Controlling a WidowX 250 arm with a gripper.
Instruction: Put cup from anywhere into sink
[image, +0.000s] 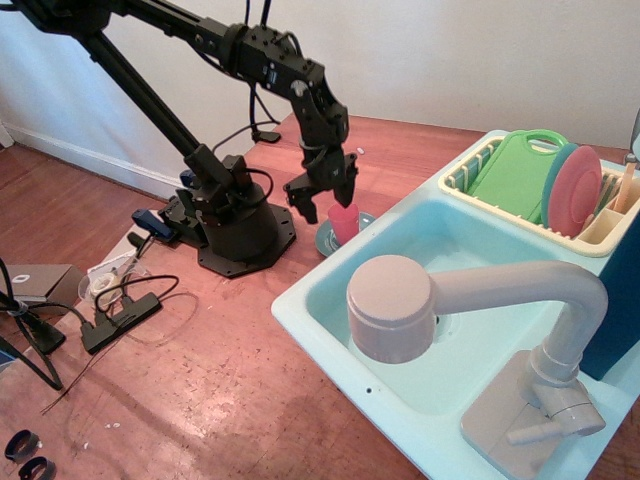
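One cup stands upright on a teal saucer at the centre of the frame, just beside the sink's upper left corner and outside the basin. It is small, pink, slightly tapered, with no handle, and looks light and easy to tip. The gripper hangs just above and left of it, fingers apart and pointing down, likely lined up to close around the rim or wall; it does not seem to hold the cup yet. Most of the basin is bare, though the big faucet overhangs its lower part. A dish rack with plates sits at upper right, clear of the likely path.
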